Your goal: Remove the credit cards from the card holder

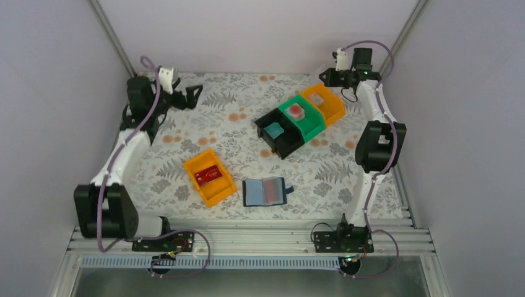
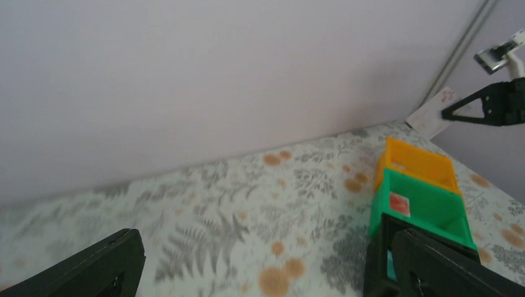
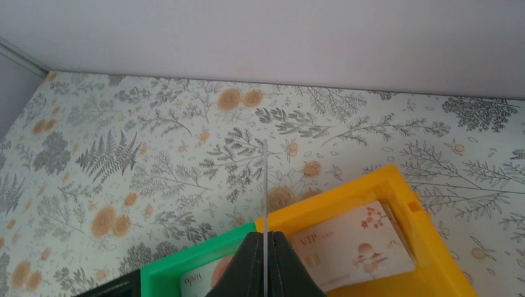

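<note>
The card holder (image 1: 268,191) lies open on the near middle of the table, its paler sleeves up. My right gripper (image 3: 264,234) is shut on a thin credit card (image 3: 264,185) seen edge-on, above the green bin (image 3: 192,253) and the orange bin (image 3: 347,192). The left wrist view shows that card (image 2: 431,114) as pinkish-white. A pinkish-white card (image 3: 356,244) lies in the orange bin, another card (image 3: 198,278) in the green one. My left gripper (image 2: 266,247) stands open over bare cloth at the far left (image 1: 189,94).
Black (image 1: 278,136), green (image 1: 304,120) and orange (image 1: 331,106) bins stand in a row at the back right; the black one holds a teal card (image 1: 273,130). A second orange bin (image 1: 213,185) with a red card (image 1: 208,175) sits left of the card holder. Walls close in on three sides.
</note>
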Robot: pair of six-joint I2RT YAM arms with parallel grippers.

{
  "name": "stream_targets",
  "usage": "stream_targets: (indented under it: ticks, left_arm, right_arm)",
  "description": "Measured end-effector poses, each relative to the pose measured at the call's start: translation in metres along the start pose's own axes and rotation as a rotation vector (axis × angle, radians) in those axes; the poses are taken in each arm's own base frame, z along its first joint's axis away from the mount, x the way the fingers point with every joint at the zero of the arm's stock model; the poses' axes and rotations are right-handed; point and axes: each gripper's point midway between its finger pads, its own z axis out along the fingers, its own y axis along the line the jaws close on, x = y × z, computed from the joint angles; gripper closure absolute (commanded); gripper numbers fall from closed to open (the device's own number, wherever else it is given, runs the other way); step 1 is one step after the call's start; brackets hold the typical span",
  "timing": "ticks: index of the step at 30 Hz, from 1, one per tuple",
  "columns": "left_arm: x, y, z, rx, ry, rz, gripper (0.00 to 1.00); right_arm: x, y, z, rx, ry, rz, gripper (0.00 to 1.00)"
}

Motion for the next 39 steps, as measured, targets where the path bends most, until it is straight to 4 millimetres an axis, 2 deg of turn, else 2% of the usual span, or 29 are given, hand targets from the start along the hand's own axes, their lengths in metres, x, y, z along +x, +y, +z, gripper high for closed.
stream_targets:
  ticks: [3,6,10,13,18,24,29,32,36,39]
  left_arm:
    - [-0.027,-0.006,0.028,0.062,0.013,0.075,0.0]
    - [-0.036,-0.017,0.047,0.114,0.029,0.118,0.0]
    - [-0.02,-0.043,0.081,0.212,0.086,0.139,0.0]
    - [0.001,-0.058,0.109,0.282,0.144,0.11,0.0]
    - [0.018,-0.051,0.142,0.301,0.193,0.057,0.0]
    - [0.014,-0.046,0.149,0.301,0.188,0.037,0.0]
    - [0.019,-0.058,0.148,0.349,0.198,0.085,0.0]
    - [0.037,-0.083,0.15,0.438,0.246,0.214,0.01]
    - [0.072,-0.127,0.152,0.599,0.313,0.36,0.01]
    - [0.096,-0.137,0.148,0.662,0.35,0.413,0.0]
  right_arm:
    - [0.007,-0.005,-0.004,0.0,0.028,-0.048,0.96]
    - [0.015,-0.006,-0.003,0.006,0.058,-0.113,0.96]
    - [0.028,-0.013,0.0,0.033,0.093,-0.184,0.96]
    - [0.041,-0.018,0.005,0.037,0.118,-0.206,0.96]
    - [0.058,-0.015,0.012,-0.021,0.134,-0.221,0.96]
    - [0.048,-0.009,0.013,-0.058,0.087,-0.287,0.96]
    - [0.047,-0.025,0.013,0.043,0.054,-0.277,0.96]
    - [0.051,-0.027,0.012,0.073,0.041,-0.254,0.96]
    - [0.053,-0.031,0.011,0.104,0.031,-0.244,0.96]
    - [0.053,-0.037,0.01,0.128,0.031,-0.25,0.96]
